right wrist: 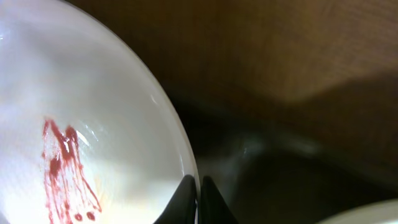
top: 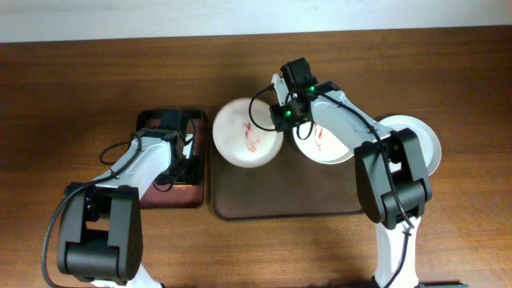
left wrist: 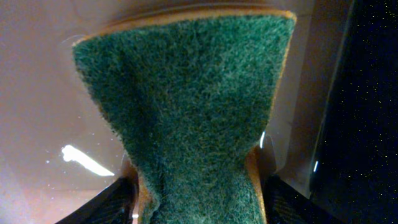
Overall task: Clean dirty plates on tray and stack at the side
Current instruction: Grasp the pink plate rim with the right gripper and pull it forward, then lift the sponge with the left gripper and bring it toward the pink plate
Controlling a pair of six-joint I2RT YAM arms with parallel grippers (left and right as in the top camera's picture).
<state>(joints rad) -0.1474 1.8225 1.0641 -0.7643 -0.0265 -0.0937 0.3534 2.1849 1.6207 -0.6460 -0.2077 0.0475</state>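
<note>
Right pincer (right wrist: 199,198) is clenched on the rim of a white smeared plate (right wrist: 93,106), tips pinched w/ the edge between them. Red streaks sit on the plate's face a bit inboard of the grip. Seen from overhead, that plate is at the far-left corner of the tray (top: 280,192), partly overhanging its rim; can't tell whether it's lifted or resting. Just right of it, under the right arm, is a second smeared plate (top: 324,152), red marks showing, also at the tray's far edge. Further right, off the tray on the desk (top: 80,72), sits a clean plate (top: 424,136). It shows no red on the visible part, though the arm covers some of it. Left pincer (left wrist: 199,199) is grasping a green scouring sponge (left wrist: 186,93), squeezed in at the waist, abrasive face toward the cam. It hangs over the small tray (top: 172,196) left of the big one, apart from all plates. Progress, my read: approx 1 of 3 done, i.e. one plate wiped and parked at the side, 2 dirty. Step in hand looks like presenting the gripped plate for a wipe; sponge not yet on it. Left to do: wipe both, then stack them on the clean one.
</note>
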